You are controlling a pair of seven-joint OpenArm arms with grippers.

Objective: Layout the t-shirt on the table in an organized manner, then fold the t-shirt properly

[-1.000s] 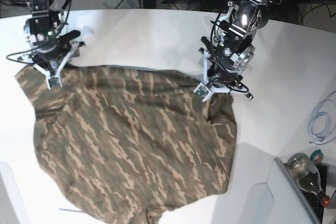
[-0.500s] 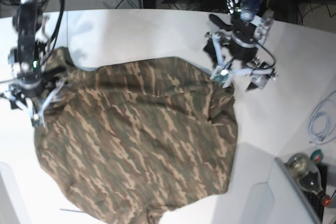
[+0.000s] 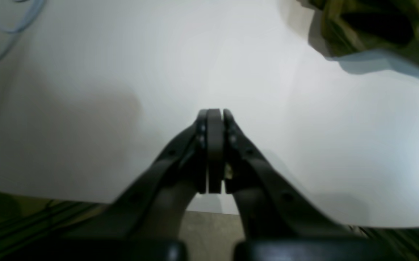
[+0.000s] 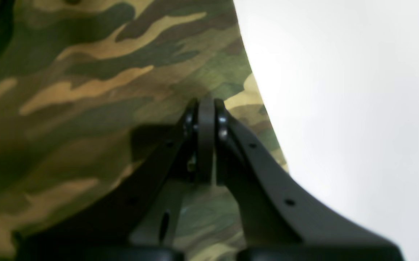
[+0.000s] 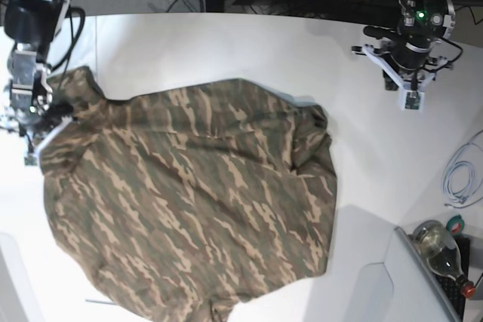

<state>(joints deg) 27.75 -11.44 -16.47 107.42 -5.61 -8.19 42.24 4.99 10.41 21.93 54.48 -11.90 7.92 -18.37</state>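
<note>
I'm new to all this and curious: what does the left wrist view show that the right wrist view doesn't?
Only the left wrist view: a pale cable at the top left corner and floor past the table's edge. Only the right wrist view: shut jaws of the right gripper over the camouflage t-shirt. Both: white table and shut black jaws; the left gripper holds nothing.

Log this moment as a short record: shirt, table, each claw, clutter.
shirt: camouflage t-shirt spread on the table, rumpled and bunched at its right edge in the base view, not folded
table: white tabletop, bare around the shirt
left claw: shut, empty, above bare table, apart from the shirt
right claw: shut, at the shirt's edge; whether it pinches cloth cannot be told
clutter: pale cable and a bottle at the right edge of the base view
</note>
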